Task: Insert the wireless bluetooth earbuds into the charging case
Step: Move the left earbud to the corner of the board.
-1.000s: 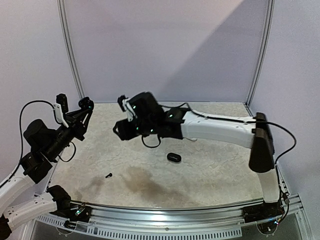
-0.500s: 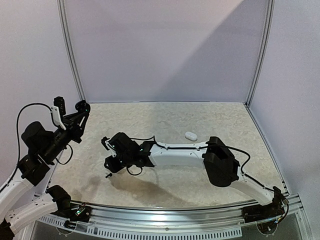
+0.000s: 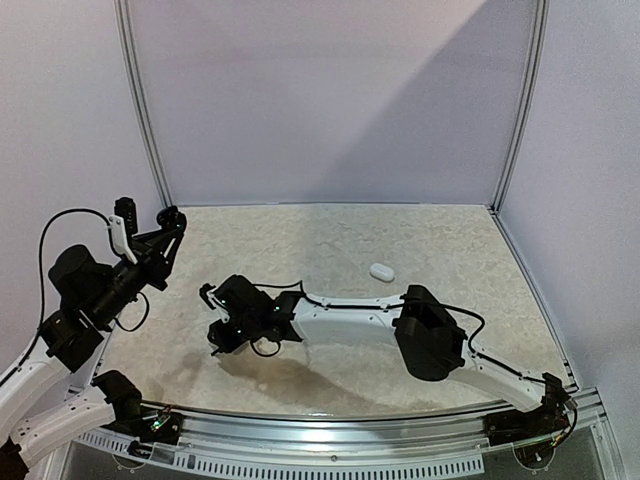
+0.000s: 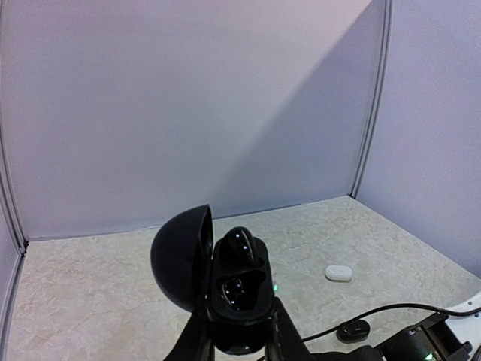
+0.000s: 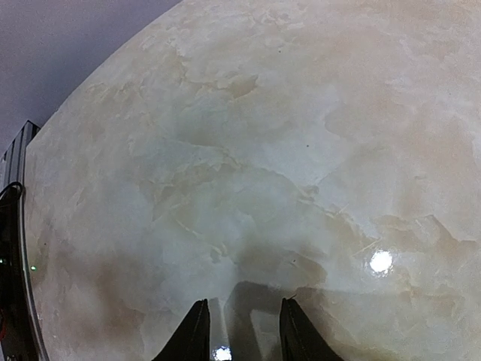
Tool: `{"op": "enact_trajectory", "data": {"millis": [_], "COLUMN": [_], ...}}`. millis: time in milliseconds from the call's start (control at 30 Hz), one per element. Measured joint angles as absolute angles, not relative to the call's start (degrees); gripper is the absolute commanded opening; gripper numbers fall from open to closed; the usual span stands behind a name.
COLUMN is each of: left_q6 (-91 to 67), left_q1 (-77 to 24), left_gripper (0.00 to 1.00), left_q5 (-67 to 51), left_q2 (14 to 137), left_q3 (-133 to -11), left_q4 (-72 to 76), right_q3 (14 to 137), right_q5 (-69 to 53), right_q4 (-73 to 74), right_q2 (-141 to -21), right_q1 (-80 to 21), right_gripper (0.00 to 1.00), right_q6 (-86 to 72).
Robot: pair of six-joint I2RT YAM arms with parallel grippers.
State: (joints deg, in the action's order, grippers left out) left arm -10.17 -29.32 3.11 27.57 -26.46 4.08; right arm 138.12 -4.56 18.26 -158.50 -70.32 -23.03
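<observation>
The left gripper [image 4: 237, 337] is hanging raised over the left side of the table [image 3: 450, 240], its fingers [image 4: 197, 342] pinching the black charging case [image 4: 237, 297] at the base. The case's lid is standing swung open to the left. One glossy black earbud [image 4: 239, 245] is sitting in the case's upper well.

The right arm is reaching across to the near left. The right gripper [image 5: 240, 342] is pointing down at the marbled surface, fingers a narrow gap apart. They are not pinching anything.

A white closed case [image 3: 381, 271] is lying mid-table, with a small black oval object [image 4: 353, 330] nearer the arm.
</observation>
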Motion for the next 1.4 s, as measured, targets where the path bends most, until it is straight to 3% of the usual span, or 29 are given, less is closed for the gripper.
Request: {"op": "enact_trajectory", "data": {"millis": [733, 1167, 1400], "left_q6": [-10.87, -11.00, -11.03], "left_q1": [-29.23, -29.21, -29.21], "left_gripper": [0.00, 0.00, 0.00], "left_q5": [1.19, 0.64, 0.64], "left_q2": [29.02, 29.36, 29.26], "left_q3": [-26.11, -25.96, -25.69], "left_q4": [5.30, 5.30, 5.30], "right_q3": [141.27, 139.65, 137.23], "right_q5": [5.39, 2.48, 2.55], "right_q4": [28.08, 26.85, 26.15], "right_q2": [-158.45, -157.56, -155.59], "right_q1": [-74.08, -73.80, -73.43], "right_gripper": [0.31, 0.32, 0.41], "right_q6": [-11.16, -10.33, -14.39]}}
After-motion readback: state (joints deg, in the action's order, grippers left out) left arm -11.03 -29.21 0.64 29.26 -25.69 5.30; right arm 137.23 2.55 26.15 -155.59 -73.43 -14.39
